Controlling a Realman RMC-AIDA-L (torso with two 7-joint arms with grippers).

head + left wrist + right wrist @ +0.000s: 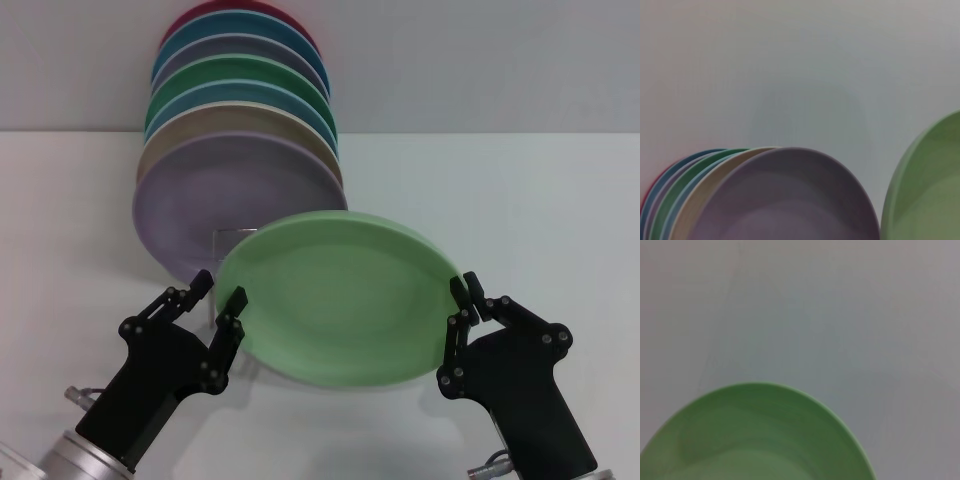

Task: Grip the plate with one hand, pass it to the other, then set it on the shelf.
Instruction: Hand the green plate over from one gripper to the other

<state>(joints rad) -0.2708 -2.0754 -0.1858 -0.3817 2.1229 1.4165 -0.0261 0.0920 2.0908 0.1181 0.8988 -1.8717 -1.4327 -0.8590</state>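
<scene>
Here, right tool (462, 300) pinches the plain mint plate (340, 300); left tool (218, 290) released.

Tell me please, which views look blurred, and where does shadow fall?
Head view: sharp; soft shadow on the table under the plate, which the right gripper grips. Left wrist view: lavender plate soft, out of focus. Right wrist view: plate rim blurred, no glare.

Shelf (232, 236) mostly hidden behind plate (340, 298), perhaps lavender plate (235, 195) too.
</scene>
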